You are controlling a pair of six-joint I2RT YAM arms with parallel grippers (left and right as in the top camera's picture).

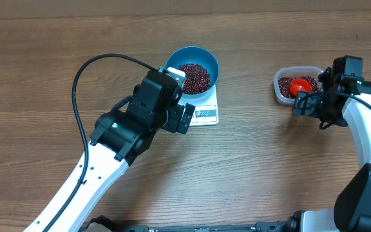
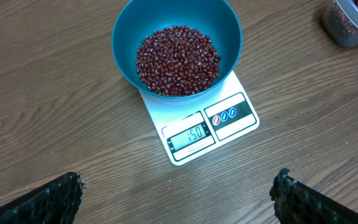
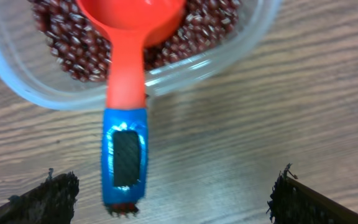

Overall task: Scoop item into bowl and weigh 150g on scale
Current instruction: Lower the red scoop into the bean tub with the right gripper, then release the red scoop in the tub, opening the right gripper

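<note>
The bowl (image 2: pixel 127 38) of beans (image 2: pixel 177 60) is set on the scale (image 2: pixel 159 116), centre-far, with 150 displayed. The left gripper (image 2: pixel 176 195) and right gripper (image 3: pixel 169 194) are spread wide, nothing held. The reading could be spoiled if the bowl were knocked by the left gripper close by.

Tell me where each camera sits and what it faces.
Overhead: above the table, looking down at a slant; both arms, bowl, scale and tub show.
Left wrist: on the left arm, looking down at the beans, bowl and scale; the open left gripper frames the bottom.
Right wrist: on the right arm, looking down at the scoop in the tub; the open right gripper frames the bottom.
Shared: overhead and left wrist both show bowl and scale.
</note>
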